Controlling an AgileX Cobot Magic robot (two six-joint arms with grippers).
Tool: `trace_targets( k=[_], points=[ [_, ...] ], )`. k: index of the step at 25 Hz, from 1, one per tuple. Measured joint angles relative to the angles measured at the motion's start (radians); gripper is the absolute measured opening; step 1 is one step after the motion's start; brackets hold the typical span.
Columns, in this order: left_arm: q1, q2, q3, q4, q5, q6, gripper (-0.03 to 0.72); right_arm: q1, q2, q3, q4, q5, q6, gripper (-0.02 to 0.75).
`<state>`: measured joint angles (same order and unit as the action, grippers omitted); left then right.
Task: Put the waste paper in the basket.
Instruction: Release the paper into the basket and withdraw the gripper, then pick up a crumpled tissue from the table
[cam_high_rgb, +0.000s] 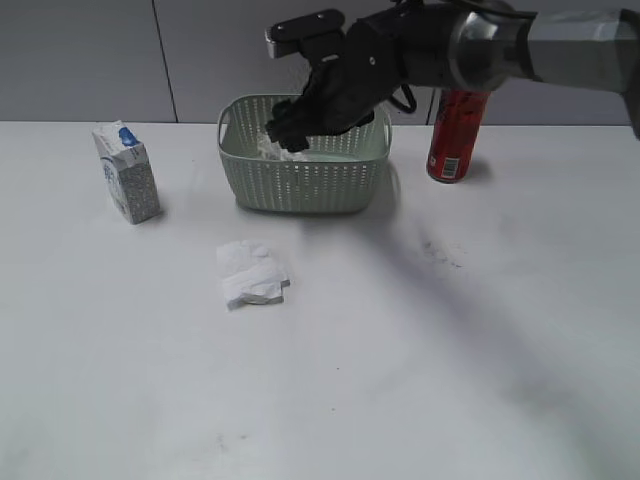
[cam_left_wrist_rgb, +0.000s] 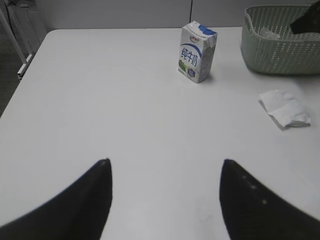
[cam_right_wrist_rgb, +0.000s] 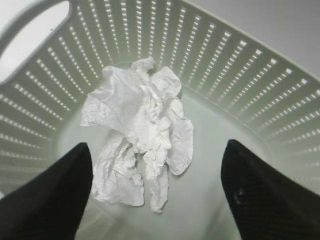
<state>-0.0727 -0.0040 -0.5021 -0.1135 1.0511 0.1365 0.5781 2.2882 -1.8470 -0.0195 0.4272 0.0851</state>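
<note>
The pale green basket (cam_high_rgb: 305, 175) stands at the back middle of the table. My right gripper (cam_high_rgb: 290, 128) hangs over its left part, open, and holds nothing. In the right wrist view crumpled white waste paper (cam_right_wrist_rgb: 140, 125) lies loose on the basket floor (cam_right_wrist_rgb: 215, 200) between the open jaws (cam_right_wrist_rgb: 157, 150). A flatter wad of waste paper (cam_high_rgb: 251, 273) lies on the table in front of the basket; it also shows in the left wrist view (cam_left_wrist_rgb: 285, 108). My left gripper (cam_left_wrist_rgb: 165, 165) is open and empty over bare table, out of the exterior view.
A white-and-blue milk carton (cam_high_rgb: 127, 172) stands left of the basket. A red can (cam_high_rgb: 455, 135) stands to the basket's right. The right arm (cam_high_rgb: 500, 45) reaches in from the upper right. The table's left edge (cam_left_wrist_rgb: 22, 75) shows in the left wrist view.
</note>
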Motion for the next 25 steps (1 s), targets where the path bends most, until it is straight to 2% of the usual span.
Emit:
trace_targets(
  k=[4, 10, 18, 25],
  points=[
    [0.0, 0.0, 0.0, 0.0, 0.0, 0.0, 0.509, 0.0, -0.065, -0.002, 0.057, 0.1, 0.0, 0.594],
    [0.0, 0.0, 0.0, 0.001, 0.0, 0.0, 0.505, 0.0, -0.147, -0.01, 0.17, 0.336, 0.0, 0.592],
    [0.0, 0.0, 0.0, 0.001, 0.0, 0.0, 0.503, 0.0, -0.177, -0.012, 0.302, 0.578, 0.0, 0.592],
    [0.0, 0.0, 0.0, 0.001, 0.0, 0.0, 0.501, 0.0, -0.177, -0.012, 0.329, 0.699, -0.027, 0.559]
  ],
)
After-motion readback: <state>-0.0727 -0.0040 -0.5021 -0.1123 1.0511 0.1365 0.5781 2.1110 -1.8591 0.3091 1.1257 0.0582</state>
